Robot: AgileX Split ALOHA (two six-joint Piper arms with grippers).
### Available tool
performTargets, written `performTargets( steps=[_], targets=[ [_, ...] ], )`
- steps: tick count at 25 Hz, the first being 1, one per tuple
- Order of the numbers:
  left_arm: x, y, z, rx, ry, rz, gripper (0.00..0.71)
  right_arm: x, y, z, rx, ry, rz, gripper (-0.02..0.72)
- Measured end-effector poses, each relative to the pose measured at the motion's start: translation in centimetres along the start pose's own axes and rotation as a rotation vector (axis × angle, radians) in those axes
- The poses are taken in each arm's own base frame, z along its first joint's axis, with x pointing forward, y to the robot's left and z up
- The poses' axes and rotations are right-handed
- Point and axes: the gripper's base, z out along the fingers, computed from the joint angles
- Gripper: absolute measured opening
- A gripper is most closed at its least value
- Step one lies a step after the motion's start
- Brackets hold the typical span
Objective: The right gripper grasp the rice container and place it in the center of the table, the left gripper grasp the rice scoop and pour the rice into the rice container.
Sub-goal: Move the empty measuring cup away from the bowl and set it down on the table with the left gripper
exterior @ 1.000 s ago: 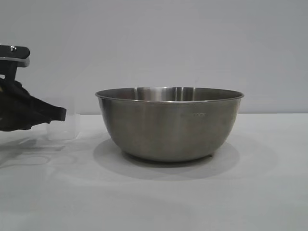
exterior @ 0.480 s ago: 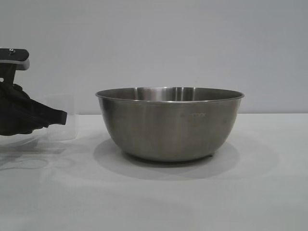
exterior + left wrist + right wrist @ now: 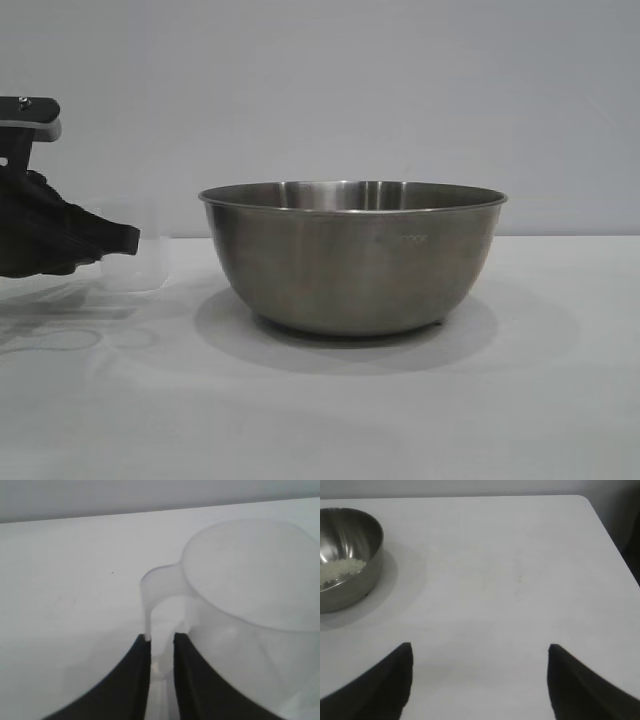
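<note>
Rice scoop (image 3: 128, 247): clear plastic cup, upright on the white desk (image 3: 320, 400) at far left, well apart from the bowl. Loop handle sits in the narrow gap between the left gripper's (image 3: 161, 642) two black fingers; one finger seems to touch the handle, but whether the handle is pinched or free cannot be told.

Rice container (image 3: 352, 255): brushed steel bowl, upright mid-desk, casting a round shadow.

Rice (image 3: 342, 570): off-white grains heaped inside the bowl, seen from the right wrist.

Right gripper (image 3: 480, 652): fingers spread wide, holding nothing, over bare desk, well apart from the bowl.
</note>
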Motion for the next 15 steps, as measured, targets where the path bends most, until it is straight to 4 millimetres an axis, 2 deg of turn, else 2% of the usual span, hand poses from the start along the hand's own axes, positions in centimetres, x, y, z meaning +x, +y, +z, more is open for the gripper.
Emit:
performTargets(
  steps=[9, 15],
  targets=[
    [-0.8, 0.4, -4.5, 0.081, 0.016, 0.042, 0.249, 0.0, 0.0, 0.0, 0.0, 0.0, 0.0, 0.479],
    [-3.0, 0.6, -7.0, 0.126, -0.054, 0.045, 0.249, 0.0, 0.0, 0.0, 0.0, 0.0, 0.0, 0.479]
  ],
)
